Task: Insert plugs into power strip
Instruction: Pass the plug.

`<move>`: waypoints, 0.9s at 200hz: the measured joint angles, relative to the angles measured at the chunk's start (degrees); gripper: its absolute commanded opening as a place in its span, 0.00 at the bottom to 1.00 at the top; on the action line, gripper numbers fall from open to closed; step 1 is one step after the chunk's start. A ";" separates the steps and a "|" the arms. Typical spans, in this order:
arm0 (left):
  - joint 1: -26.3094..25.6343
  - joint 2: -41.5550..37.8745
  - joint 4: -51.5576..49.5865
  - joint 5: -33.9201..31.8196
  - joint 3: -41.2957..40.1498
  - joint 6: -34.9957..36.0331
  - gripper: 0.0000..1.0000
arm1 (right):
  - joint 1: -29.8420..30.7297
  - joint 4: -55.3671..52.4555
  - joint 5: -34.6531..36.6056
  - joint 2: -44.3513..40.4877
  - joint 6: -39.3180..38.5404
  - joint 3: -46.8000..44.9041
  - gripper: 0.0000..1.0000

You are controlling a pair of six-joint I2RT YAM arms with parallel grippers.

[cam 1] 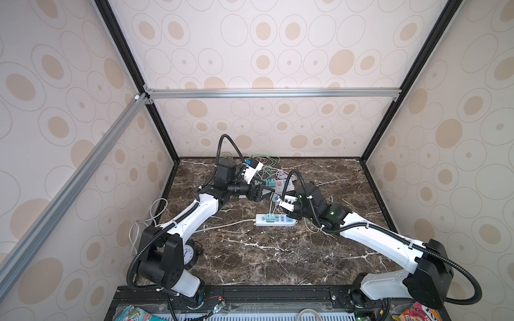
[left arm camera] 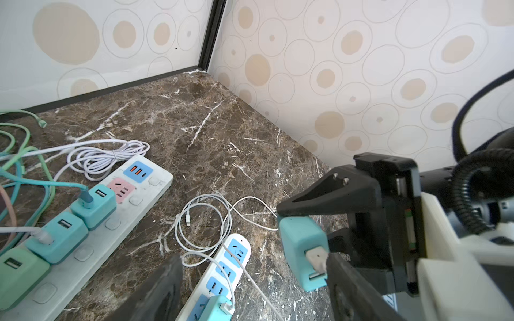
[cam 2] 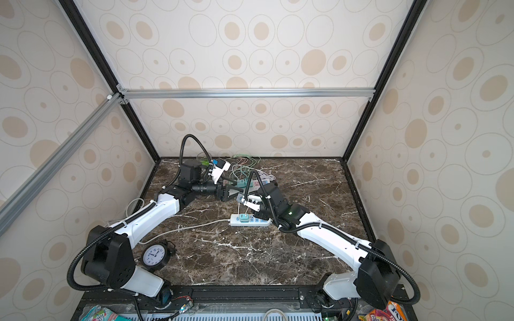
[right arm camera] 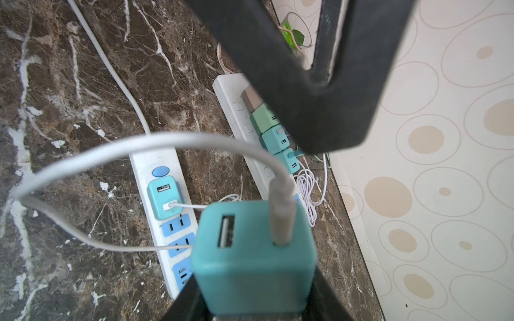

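Our right jaws are clamping the teal plug (right arm camera: 253, 258), which is hanging near the centre of both top views, its white cable (right arm camera: 167, 141) looping away. Our left jaws are standing wide just beside it, perhaps brushing its connector; the view is tight. Just below in the frame, the power strip (cam 1: 275, 219) is lying on the bench (cam 1: 250, 258), carrying a second teal plug (cam 1: 269, 218).
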 measured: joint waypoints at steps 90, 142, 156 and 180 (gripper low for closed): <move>-2.67 1.31 -3.78 0.76 -0.37 1.95 0.69 | 0.28 -0.09 0.00 3.19 -0.94 2.75 0.37; -3.78 5.18 -6.93 0.85 0.63 2.89 0.48 | 1.16 -1.20 2.03 5.60 -2.38 4.17 0.37; -3.89 5.31 -6.91 1.86 0.63 2.80 0.47 | 1.73 -1.22 3.23 5.73 -3.30 4.20 0.38; -3.98 5.31 -6.56 2.95 0.63 2.71 0.47 | 2.82 -0.92 4.83 5.73 -4.70 4.26 0.37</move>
